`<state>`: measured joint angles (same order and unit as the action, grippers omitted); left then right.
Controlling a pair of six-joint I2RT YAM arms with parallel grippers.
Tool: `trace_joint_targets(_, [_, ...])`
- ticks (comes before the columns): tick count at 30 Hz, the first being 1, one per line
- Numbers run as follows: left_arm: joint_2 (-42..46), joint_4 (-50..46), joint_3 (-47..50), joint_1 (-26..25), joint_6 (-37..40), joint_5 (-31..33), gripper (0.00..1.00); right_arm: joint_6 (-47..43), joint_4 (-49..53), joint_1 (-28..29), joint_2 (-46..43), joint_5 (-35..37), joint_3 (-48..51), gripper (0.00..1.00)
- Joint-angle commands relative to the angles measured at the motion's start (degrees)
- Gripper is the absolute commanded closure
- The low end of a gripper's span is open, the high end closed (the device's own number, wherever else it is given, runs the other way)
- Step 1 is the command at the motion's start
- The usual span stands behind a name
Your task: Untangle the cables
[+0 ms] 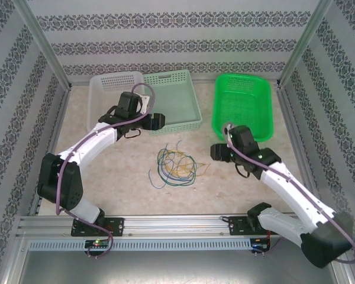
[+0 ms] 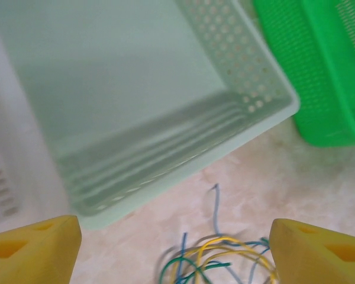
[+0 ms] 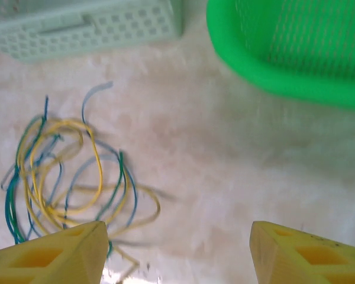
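We saw the cables (image 1: 174, 165), yellow, green and blue, lying tangled on the desk (image 1: 225, 192) between both arms, just in front of the pale basket (image 1: 177, 100). Our left fingers (image 2: 35, 248) and right fingers (image 3: 53, 254) stood spread wide, grasping nothing.

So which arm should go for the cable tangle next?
Right, probably: the cables sit centred ahead of the open left gripper in its wrist view, but the right gripper is nearer to them.

Three baskets (image 1: 242, 106), two arms (image 1: 100, 139), one tangle of cables (image 1: 174, 165).
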<state>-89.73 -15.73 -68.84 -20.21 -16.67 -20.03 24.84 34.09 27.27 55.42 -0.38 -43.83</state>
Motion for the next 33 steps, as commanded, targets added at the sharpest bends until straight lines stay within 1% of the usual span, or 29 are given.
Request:
trace_joint_targets(1, [-1.4, 6.8, -0.5, -0.4, -5.0, -6.9, 0.13, 9.5, 3.5, 4.6, -6.4, 3.8, 4.1, 0.34])
trace_joint_targets(4, [-2.7, 6.8, -1.2, -0.4, -5.3, -7.9, 0.13, 14.5, 2.8, 8.5, -11.3, 6.1, 7.5, 0.34])
trace_joint_targets(8, [-3.0, 7.2, -0.8, -0.4, -5.4, -7.9, 0.13, 19.8, -0.6, 11.5, -11.8, 6.9, 11.8, 0.34])
trace_joint_targets(10, [-2.9, 6.5, -0.8, -0.4, -5.4, -7.5, 0.13, 21.6, -3.7, 13.3, -9.8, 7.5, 12.9, 0.34])
trace_joint_targets(13, [-2.5, 5.9, -0.6, -0.4, -4.8, -7.3, 0.13, 23.3, -7.3, 15.4, -5.2, 10.3, 13.2, 0.33])
trace_joint_targets(19, [-1.8, 4.8, -0.4, -0.4, -4.1, -7.2, 0.13, 24.5, -16.8, 16.3, 3.6, 12.3, 12.6, 0.33])
trace_joint_targets(21, [-1.5, 5.4, 0.2, -0.4, -4.0, -7.0, 0.12, 24.8, -17.5, 16.4, 5.9, 13.7, 11.7, 0.34])
trace_joint_targets(24, [-1.7, 5.9, 0.5, -0.4, -4.0, -6.9, 0.12, 25.9, -16.4, 16.4, 8.5, 15.4, 10.7, 0.47])
trace_joint_targets(27, [-2.3, 5.7, -0.1, -0.4, -3.8, -7.5, 0.12, 27.2, -16.7, 16.6, 10.0, 15.5, 10.9, 0.64])
trace_joint_targets(29, [-2.5, 5.5, -0.6, -0.4, -3.8, -7.7, 0.12, 27.2, -16.4, 16.8, 10.1, 15.8, 10.9, 0.76])
trace_joint_targets(33, [-2.5, 5.7, -1.3, -0.4, -3.5, -7.8, 0.12, 24.5, -13.6, 17.0, 7.9, 18.0, 9.3, 0.96])
